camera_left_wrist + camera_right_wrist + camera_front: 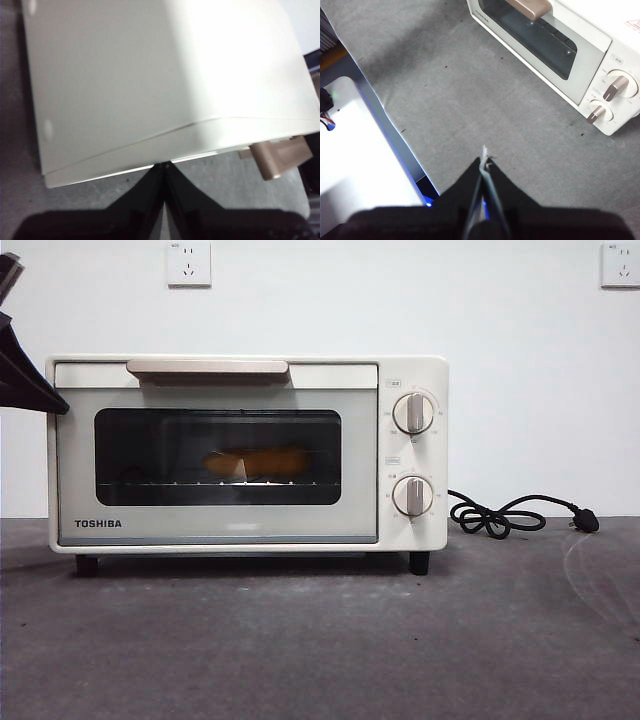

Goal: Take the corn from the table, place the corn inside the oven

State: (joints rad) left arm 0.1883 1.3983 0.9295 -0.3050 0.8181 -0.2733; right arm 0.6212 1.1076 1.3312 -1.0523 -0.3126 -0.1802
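the corn lies sideways inside the shut oven; the left hand, closed and empty, hovers beside its left side, nearer than the closed, empty right hand.

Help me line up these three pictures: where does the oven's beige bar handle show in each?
Front view: handle along the oven's top front edge.
Left wrist view: one end juts past the oven's front, seen from the left side.
Right wrist view: at the picture's top, above the glass door.
Shared landmark: the oven's cream body.
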